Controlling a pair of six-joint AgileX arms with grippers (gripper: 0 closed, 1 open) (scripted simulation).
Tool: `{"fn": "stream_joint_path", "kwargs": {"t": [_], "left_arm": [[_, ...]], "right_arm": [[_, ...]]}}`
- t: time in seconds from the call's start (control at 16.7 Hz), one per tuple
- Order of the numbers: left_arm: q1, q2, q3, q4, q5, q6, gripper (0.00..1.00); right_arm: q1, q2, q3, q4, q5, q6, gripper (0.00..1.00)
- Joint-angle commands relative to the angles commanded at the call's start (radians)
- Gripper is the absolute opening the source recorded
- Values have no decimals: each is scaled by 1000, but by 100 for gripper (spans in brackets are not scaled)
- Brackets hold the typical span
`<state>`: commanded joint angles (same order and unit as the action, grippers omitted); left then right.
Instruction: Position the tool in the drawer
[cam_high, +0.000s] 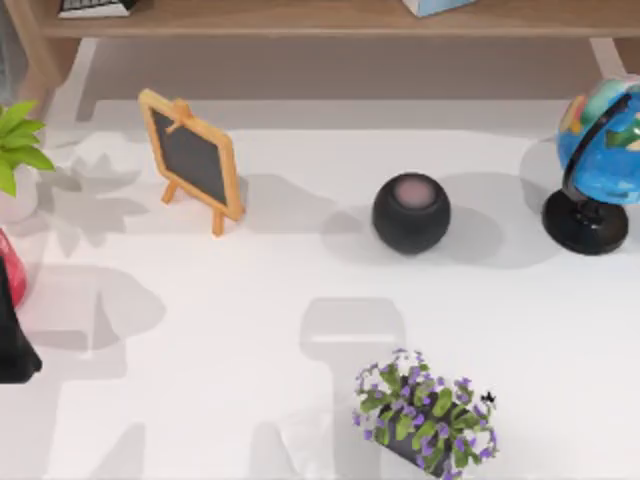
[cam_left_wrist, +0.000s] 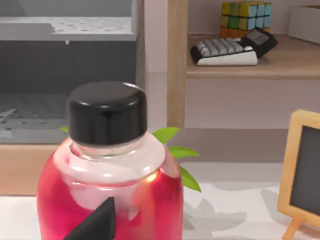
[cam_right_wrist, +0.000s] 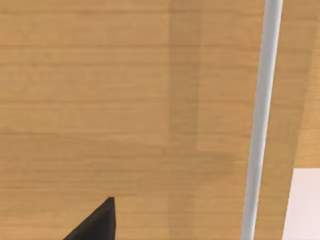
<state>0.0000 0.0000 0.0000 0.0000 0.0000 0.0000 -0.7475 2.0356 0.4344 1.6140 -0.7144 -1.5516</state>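
Observation:
The tool is out of view. In the left wrist view a grey unit with perforated surfaces (cam_left_wrist: 60, 30), which I take for the drawer, stands behind a red bottle with a black cap (cam_left_wrist: 107, 150). My left gripper (cam_high: 12, 345) is at the table's left edge, close in front of that red bottle (cam_high: 8, 268); a black part of the left gripper (cam_left_wrist: 97, 222) overlaps the bottle's lower body. In the right wrist view a black part of my right gripper (cam_right_wrist: 97, 222) faces a wooden panel (cam_right_wrist: 125, 100) with a pale vertical bar (cam_right_wrist: 260, 120).
On the white table stand a small chalkboard easel (cam_high: 192, 158), a dark round speaker (cam_high: 411, 213), a globe (cam_high: 600, 160), a purple flower pot (cam_high: 425, 415) and a green plant (cam_high: 15, 150). A wooden shelf (cam_left_wrist: 250, 70) holds a calculator (cam_left_wrist: 232, 49) and a puzzle cube (cam_left_wrist: 246, 15).

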Motion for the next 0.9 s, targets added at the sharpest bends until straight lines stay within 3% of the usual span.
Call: {"fn": "stream_joint_path", "kwargs": {"t": [0.9], "left_arm": [[0,0,0,0,0,0,100]], "right_arm": [[59,25,79,-55,59,-1,100]]}}
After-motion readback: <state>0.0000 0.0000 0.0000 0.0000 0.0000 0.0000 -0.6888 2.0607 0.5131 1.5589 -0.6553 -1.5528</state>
